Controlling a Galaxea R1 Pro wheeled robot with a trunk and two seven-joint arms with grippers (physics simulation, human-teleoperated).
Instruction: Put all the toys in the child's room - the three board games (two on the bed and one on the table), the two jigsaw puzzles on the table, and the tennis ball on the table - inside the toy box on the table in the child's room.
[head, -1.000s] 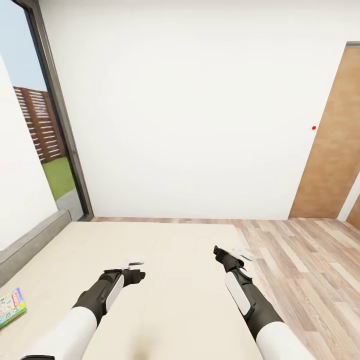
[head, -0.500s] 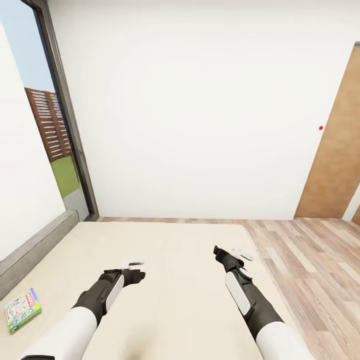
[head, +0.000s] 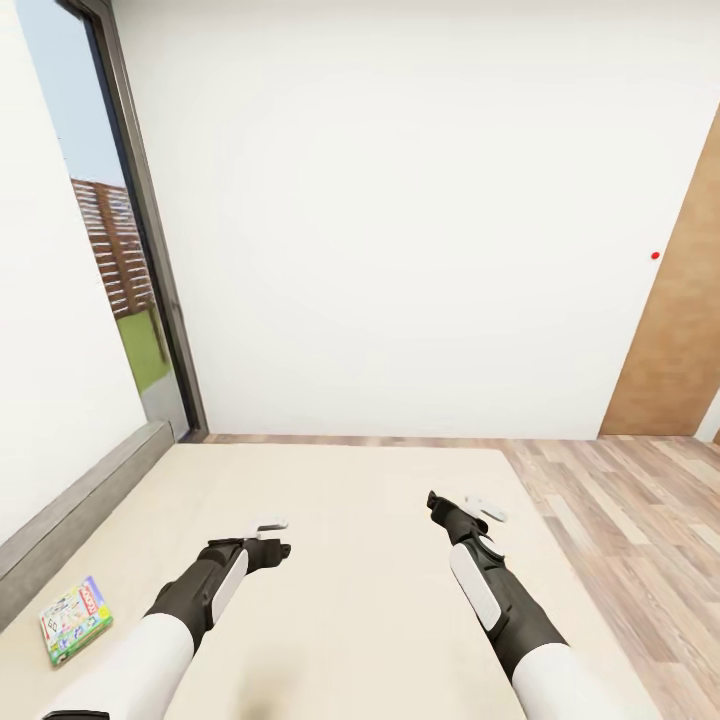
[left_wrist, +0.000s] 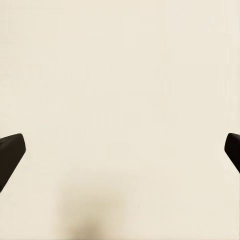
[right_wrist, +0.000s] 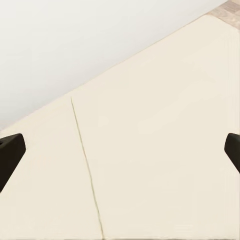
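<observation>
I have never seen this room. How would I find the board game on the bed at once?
Start from the wide beige bed that fills the lower part of the head view. Follow its grey-framed edge under the window towards the robot. The board game lies flat there, outside the left arm: a small white-green printed box, the one colourful thing on the plain mattress.

bed (head: 360, 520): beige mattress, dark grey frame | on it: one board game (head: 75, 620), near left edge

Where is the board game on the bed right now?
In the head view, the board game lies flat on the bed at the picture's lower left, near the grey frame edge, left of the left tool.
</observation>
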